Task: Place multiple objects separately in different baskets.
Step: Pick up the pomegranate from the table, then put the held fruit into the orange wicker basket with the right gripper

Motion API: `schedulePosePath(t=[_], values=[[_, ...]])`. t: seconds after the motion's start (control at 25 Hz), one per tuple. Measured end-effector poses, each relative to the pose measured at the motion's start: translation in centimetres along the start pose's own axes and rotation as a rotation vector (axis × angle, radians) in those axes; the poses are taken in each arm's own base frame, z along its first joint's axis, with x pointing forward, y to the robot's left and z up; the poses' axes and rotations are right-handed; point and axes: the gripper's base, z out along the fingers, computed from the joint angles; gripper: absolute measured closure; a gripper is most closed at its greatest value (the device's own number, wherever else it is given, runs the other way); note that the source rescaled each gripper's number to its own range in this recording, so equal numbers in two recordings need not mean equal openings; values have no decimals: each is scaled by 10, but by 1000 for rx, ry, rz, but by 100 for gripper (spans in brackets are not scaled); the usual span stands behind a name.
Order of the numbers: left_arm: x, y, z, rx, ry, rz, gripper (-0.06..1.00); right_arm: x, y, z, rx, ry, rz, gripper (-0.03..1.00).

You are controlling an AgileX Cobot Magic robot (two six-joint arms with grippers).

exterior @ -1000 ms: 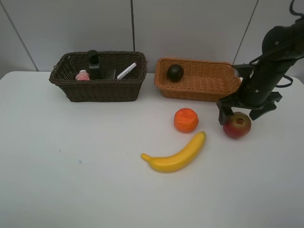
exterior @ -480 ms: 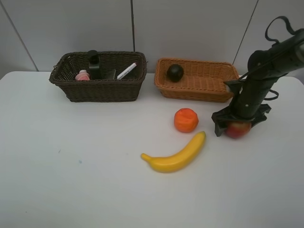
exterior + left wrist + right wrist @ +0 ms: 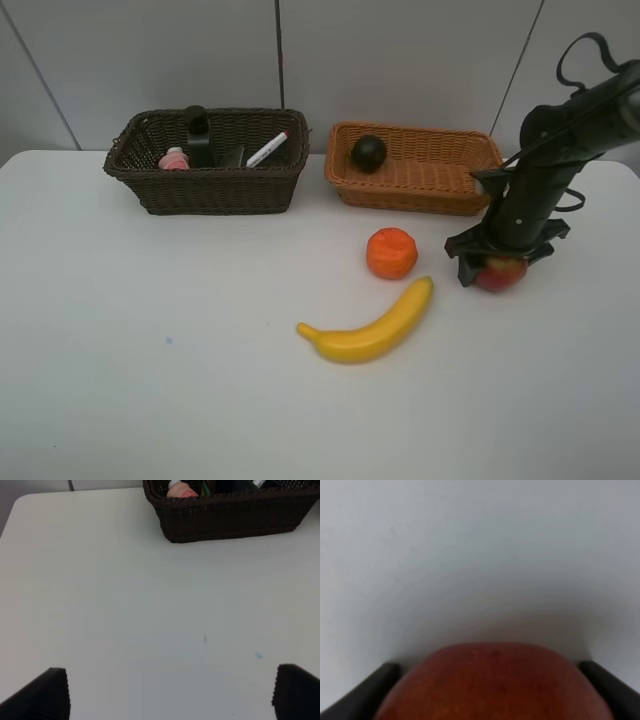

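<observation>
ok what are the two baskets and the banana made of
Dark basket: woven wicker or a plastic imitation, matte dark brown; weave ribs show on its wall.
Orange-tan basket: the same kind of weave, lighter colour.
Banana: probably moulded plastic, with even yellow, a smooth sheen and no blemishes; it could be real.

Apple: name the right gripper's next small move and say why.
Probably lift the right gripper with the apple toward the tan basket. Its fingers flank the apple on both sides, the apple sits on the table, and they have already closed on it.
</observation>
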Motion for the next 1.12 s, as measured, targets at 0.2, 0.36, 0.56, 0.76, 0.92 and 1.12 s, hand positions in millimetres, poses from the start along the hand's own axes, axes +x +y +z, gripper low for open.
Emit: schedulePosePath(t=[0.2,0.36,0.56,0.76,0.92,1.12], values=[[0,0,0,0,0,0,-6,-8,-2,-12,-1,54,10,36],[0,0,0,0,-1,0,-6,-35,-8,-64,3,-33,34,36],[0,0,0,0,-1,0,-6,-75,-17,-130,14,-225,63,36],[0,0,0,0,-1,0,-6,-114,-28,-115,6,-269,101,36],[0,0,0,0,-1,0,-6,-135,-36,-80,17,-240,113,36],[0,0,0,0,-1,0,-6,-141,-41,-72,32,-238,116,7]])
